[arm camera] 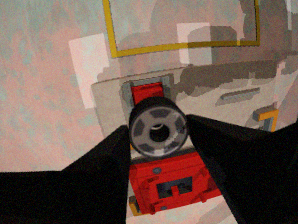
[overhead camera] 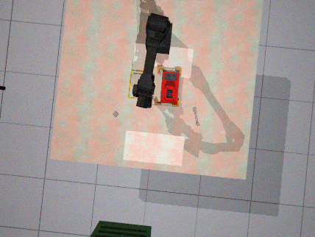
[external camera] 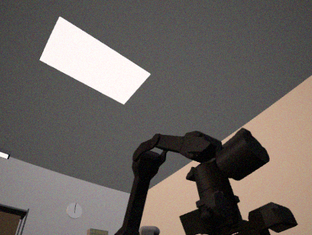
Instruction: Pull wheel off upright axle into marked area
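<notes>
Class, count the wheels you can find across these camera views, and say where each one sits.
1. The grey wheel is held between the gripper fingers in the wrist view, above the red block, short of the yellow-outlined area. The arm hides it from above; others could be hidden.

One wheel [arm camera: 157, 127] sits at the wrist view's centre. One red fixture [overhead camera: 171, 87] lies at three o'clock of one yellow-outlined marked area [arm camera: 180, 15]. One small grey cube [overhead camera: 115, 114] sits at seven o'clock.
</notes>
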Motion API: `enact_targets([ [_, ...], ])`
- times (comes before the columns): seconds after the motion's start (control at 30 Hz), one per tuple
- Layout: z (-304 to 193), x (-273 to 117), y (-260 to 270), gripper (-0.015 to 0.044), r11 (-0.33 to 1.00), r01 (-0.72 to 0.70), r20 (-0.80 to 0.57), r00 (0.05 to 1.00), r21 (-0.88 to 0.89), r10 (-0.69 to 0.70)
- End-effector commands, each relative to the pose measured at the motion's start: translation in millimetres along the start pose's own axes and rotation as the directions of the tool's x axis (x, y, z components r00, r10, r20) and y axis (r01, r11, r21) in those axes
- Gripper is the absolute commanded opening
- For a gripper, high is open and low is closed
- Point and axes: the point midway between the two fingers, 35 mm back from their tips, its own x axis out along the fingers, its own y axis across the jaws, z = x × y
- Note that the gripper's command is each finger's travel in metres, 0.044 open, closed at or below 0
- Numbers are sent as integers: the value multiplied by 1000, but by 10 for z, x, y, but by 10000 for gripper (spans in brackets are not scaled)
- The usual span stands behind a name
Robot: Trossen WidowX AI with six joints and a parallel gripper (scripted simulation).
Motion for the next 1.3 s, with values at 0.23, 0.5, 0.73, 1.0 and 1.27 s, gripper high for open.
enact_targets([
  [0.23, -2, -67, 2, 0, 1000, -1, -3, 1000, -3, 1],
  [0.5, 3, -396, -40, 0, 1000, -1, -3, 1000, -3, 1],
  [0.73, 243, -345, -147, 0, 1000, 3, 1, 1000, 0, -3],
  [1.0, 636, -375, -379, 0, 1000, 3, 4, 1000, -1, -3],
  [1.27, 953, -396, -629, 0, 1000, 4, 5, 1000, -3, -4],
])
